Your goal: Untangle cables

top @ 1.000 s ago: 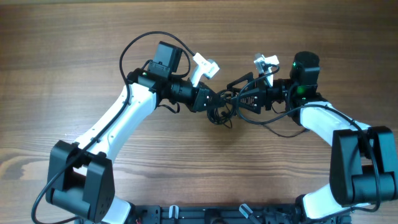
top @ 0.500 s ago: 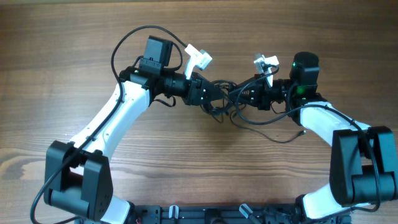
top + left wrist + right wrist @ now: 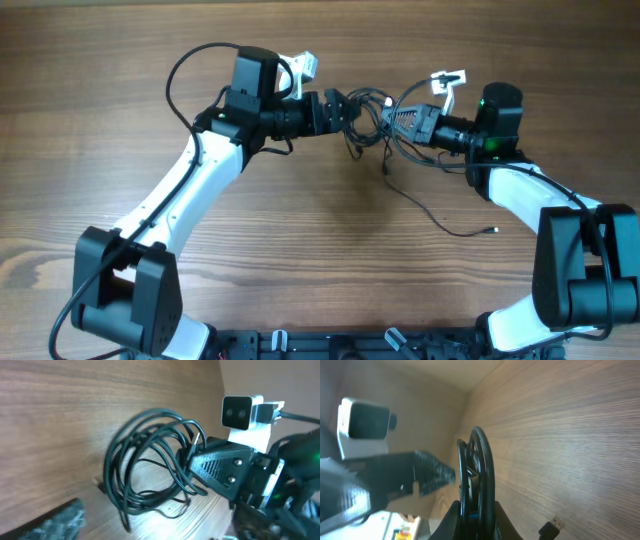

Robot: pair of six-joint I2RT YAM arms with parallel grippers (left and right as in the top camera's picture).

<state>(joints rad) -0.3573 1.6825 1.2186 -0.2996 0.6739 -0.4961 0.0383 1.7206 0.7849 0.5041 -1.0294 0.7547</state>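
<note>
Pulling-apart is judged to be in hand: the cables (image 3: 365,112) are held coiled by the right arm alone, clamped by the right pincer (image 3: 402,118), the left pincer is open and empty, and a steady outward draw is called for next

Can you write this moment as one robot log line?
cables: coiled, one strand trailing | right fingers: shut on cables | left fingers: open, empty

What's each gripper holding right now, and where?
Right gripper clamps the cables at the coil's rim, loops upright in its grip. Left gripper is at the coil's far side; it is open and grips nothing.
</note>
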